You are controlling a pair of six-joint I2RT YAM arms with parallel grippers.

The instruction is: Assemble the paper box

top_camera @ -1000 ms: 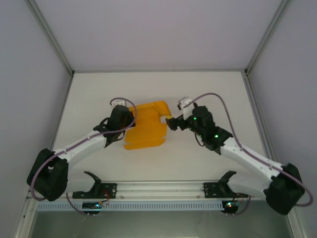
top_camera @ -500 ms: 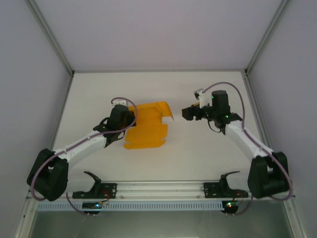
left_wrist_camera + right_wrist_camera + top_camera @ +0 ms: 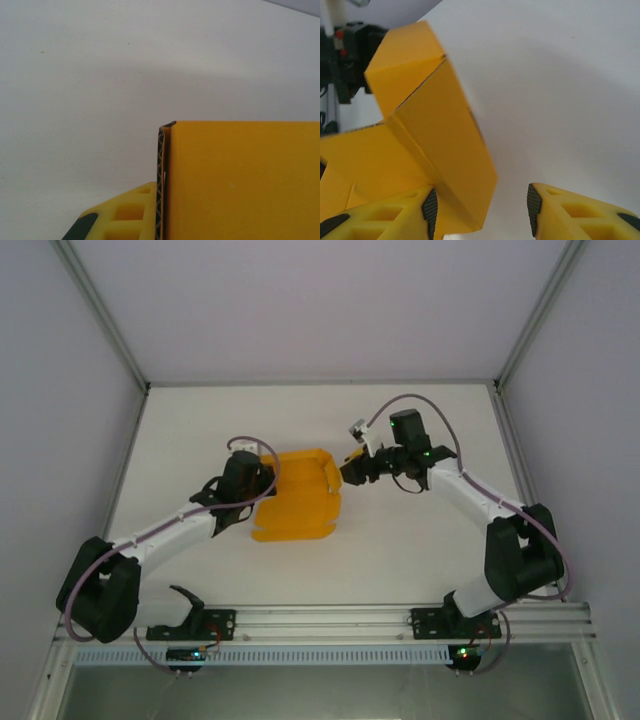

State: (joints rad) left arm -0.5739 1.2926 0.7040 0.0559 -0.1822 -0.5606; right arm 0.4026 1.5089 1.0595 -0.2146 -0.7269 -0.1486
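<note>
Top external: paper box (image 3: 295,502) part-folded, orange-yellow.

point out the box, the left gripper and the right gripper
box (image 3: 295,502), top view, its flat middle panel
left gripper (image 3: 263,488), top view, tips on the box's left edge
right gripper (image 3: 481,210), right wrist view, gap between fingertips

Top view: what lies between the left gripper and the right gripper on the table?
The paper box. In the top view its orange-yellow card fills that stretch, with the left gripper at its left edge and the right gripper at its raised right flap.
</note>
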